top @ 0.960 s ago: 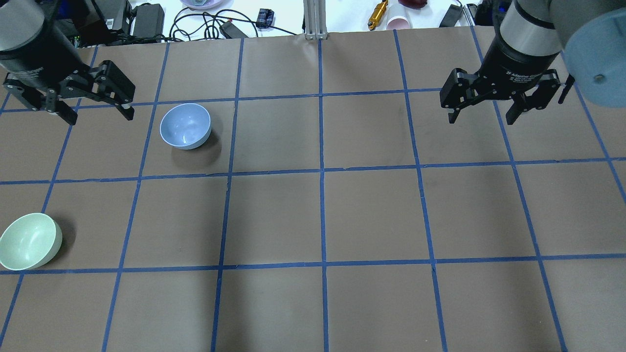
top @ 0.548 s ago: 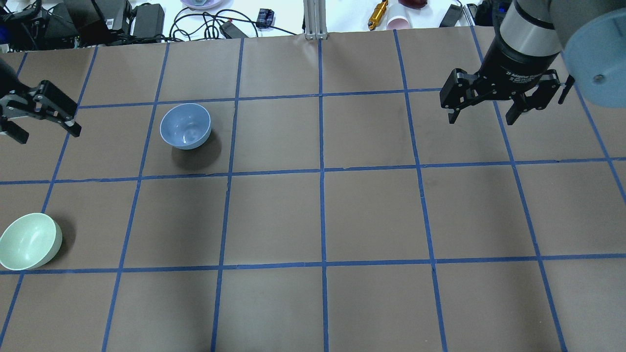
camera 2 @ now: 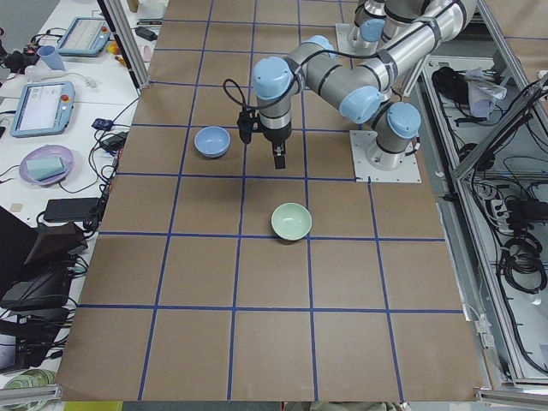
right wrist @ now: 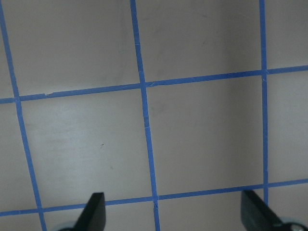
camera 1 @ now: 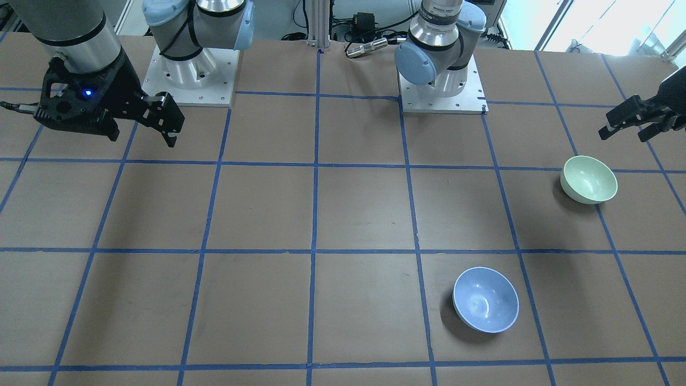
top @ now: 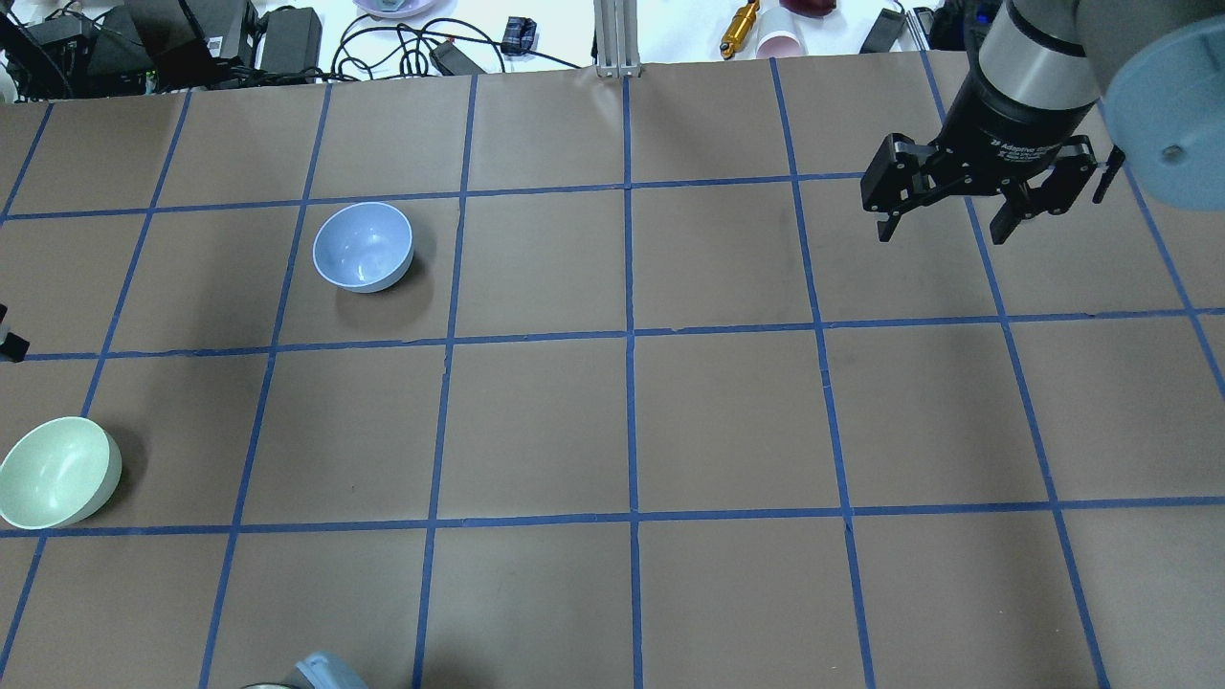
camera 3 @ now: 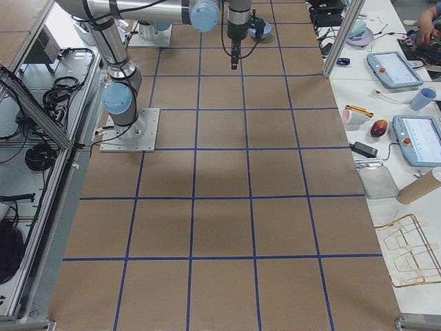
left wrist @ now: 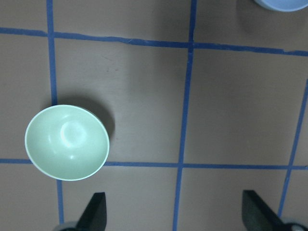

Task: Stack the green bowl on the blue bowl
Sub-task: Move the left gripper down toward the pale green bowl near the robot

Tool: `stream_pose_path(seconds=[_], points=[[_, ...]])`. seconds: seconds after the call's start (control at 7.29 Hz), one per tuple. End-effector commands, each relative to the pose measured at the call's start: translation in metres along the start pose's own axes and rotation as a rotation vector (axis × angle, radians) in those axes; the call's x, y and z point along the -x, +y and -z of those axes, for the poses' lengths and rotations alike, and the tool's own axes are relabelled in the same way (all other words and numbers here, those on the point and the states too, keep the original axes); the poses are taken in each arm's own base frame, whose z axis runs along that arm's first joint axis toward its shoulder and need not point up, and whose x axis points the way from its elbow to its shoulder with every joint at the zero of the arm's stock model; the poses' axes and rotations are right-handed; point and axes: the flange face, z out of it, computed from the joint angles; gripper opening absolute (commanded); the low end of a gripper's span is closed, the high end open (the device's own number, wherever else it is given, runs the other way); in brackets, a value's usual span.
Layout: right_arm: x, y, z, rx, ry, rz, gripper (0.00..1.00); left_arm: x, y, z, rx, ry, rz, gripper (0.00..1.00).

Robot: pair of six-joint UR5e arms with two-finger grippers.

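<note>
Exterior front-facing: green bowl (camera 1: 588,179) sitting upright on table (camera 1: 343,214). Left gripper (camera 1: 638,120) hovering near green bowl, not touching, fingers spread wide, gripping nothing. Blue bowl (camera 1: 485,299) sitting well apart from green bowl. Right gripper (top: 943,230) hanging far across from green bowl, fingers spread, empty

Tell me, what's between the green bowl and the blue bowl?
Nothing. In the overhead view, only bare brown table with blue tape lines lies between the green bowl and the blue bowl.
</note>
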Motion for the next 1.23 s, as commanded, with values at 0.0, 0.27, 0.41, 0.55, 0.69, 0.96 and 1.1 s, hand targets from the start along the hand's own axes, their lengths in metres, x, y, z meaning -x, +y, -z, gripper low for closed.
stream_pose_path(seconds=[0.0, 0.27, 0.41, 0.55, 0.69, 0.96, 1.1], points=[[0.000, 0.000, 0.000, 0.000, 0.000, 0.000, 1.00, 0.086, 0.032, -0.050, -0.056, 0.011, -0.022, 1.00], [0.000, 0.000, 0.000, 0.000, 0.000, 0.000, 1.00, 0.121, 0.035, -0.083, -0.069, -0.005, -0.021, 1.00], [0.000, 0.000, 0.000, 0.000, 0.000, 0.000, 1.00, 0.136, 0.033, -0.098, -0.070, -0.002, -0.033, 1.00], [0.000, 0.000, 0.000, 0.000, 0.000, 0.000, 1.00, 0.150, 0.029, -0.116, -0.075, -0.006, -0.026, 1.00], [0.000, 0.000, 0.000, 0.000, 0.000, 0.000, 1.00, 0.160, 0.025, -0.133, -0.080, -0.009, -0.025, 1.00], [0.000, 0.000, 0.000, 0.000, 0.000, 0.000, 1.00, 0.170, 0.025, -0.156, -0.073, 0.034, -0.024, 1.00], [0.000, 0.000, 0.000, 0.000, 0.000, 0.000, 1.00, 0.169, 0.030, -0.172, -0.078, 0.074, -0.031, 1.00]])
